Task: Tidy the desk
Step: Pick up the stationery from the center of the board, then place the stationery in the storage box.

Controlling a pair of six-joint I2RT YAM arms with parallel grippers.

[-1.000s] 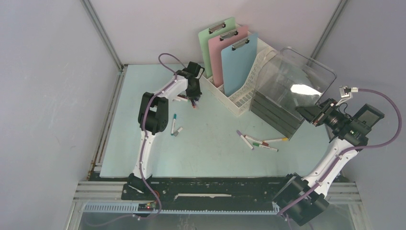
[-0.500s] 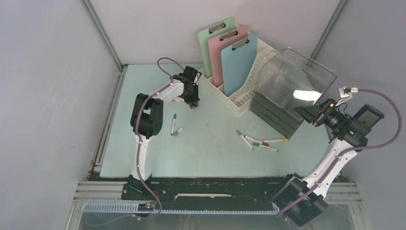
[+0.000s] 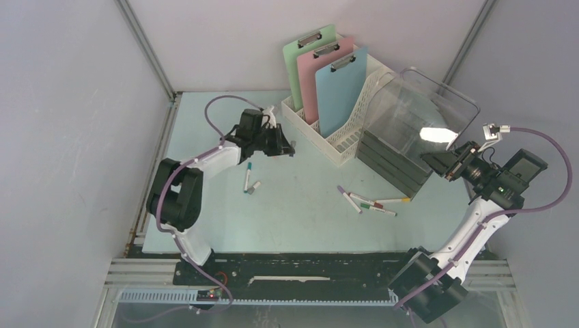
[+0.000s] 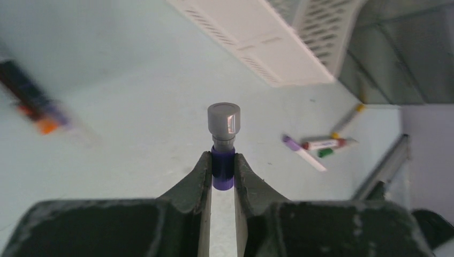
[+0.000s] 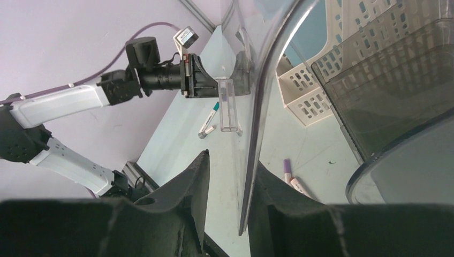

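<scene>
The desk (image 3: pixel 307 219) is the pale mint-blue tabletop. My left gripper (image 3: pixel 283 147) hovers just left of its centre, beside the white rack, pointing right. In the left wrist view the left gripper (image 4: pixel 222 158) is shut on a purple marker with a grey cap (image 4: pixel 224 120). My right gripper (image 3: pixel 438 162) is at the right, shut on the lower edge of a raised clear lid (image 3: pixel 416 116). In the right wrist view the lid's edge (image 5: pixel 247 176) stands between the right gripper's (image 5: pixel 231 160) jaws, against the right finger.
A white file rack (image 3: pixel 341 140) holds green, pink and blue clipboards at the back. A dark grey bin (image 3: pixel 396 164) sits under the clear lid. Two loose markers (image 3: pixel 248 178) lie left of centre. Several more markers (image 3: pixel 369 201) lie in front of the bin.
The left arm's elbow swung out to the left and lower. Its gripper turned to point right toward the rack, with the marker in it. The right arm has not moved.
</scene>
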